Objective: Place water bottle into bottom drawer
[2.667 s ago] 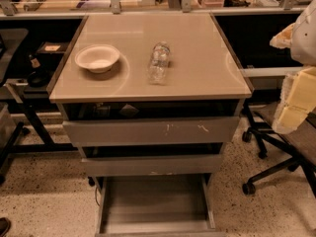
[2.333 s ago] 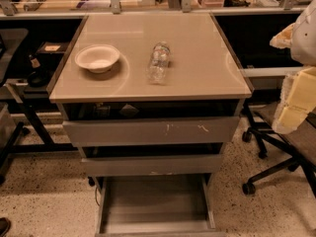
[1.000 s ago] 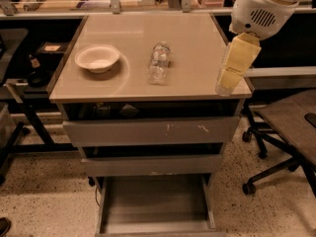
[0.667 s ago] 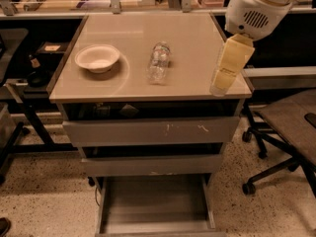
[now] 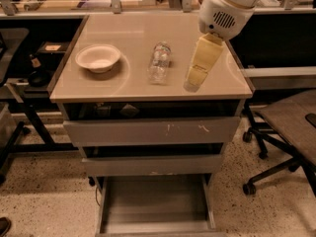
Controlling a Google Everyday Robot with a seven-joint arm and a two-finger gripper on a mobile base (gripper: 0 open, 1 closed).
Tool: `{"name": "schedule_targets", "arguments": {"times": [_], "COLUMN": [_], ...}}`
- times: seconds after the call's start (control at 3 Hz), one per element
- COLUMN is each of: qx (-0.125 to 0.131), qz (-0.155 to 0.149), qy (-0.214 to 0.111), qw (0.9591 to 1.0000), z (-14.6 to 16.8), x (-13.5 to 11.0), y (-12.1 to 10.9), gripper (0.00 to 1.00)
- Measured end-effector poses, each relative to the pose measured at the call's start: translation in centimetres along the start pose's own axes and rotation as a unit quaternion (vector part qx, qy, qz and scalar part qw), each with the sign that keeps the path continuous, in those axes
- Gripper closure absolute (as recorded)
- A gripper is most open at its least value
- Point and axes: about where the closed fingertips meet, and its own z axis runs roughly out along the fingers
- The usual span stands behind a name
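The water bottle point(image 5: 159, 61) lies on its side on the beige cabinet top point(image 5: 133, 33), near the middle, cap end toward the back. The gripper point(image 5: 193, 83) hangs from the white arm point(image 5: 228, 9) above the top's right part, to the right of the bottle and apart from it. The bottom drawer point(image 5: 155, 207) stands pulled out at the foot of the cabinet, with a bare flat floor.
A white bowl point(image 5: 98, 58) sits left of the bottle. Two upper grey drawers point(image 5: 150, 131) are pushed in. An office chair point(image 5: 289, 132) stands to the right. A dark desk frame point(image 5: 24, 78) stands to the left.
The arm has come in from the right edge of the view and moved left over the cabinet top, closer to the bottle. The bottle and bowl have not moved.
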Motion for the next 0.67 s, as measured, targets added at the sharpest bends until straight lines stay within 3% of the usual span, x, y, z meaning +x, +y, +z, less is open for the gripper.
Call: {"name": "schedule_targets", "arguments": {"times": [0.33,0.67], "qx": [-0.031,-0.025], "qz": [0.000,-0.001], "qy": [-0.006,-0.011], "qw": [0.9995,0.9996], "z": [1.45,1.45], "x": [-1.82,-2.10], "y": [-0.82,-1.06], "gripper": [0.00,0.00]}}
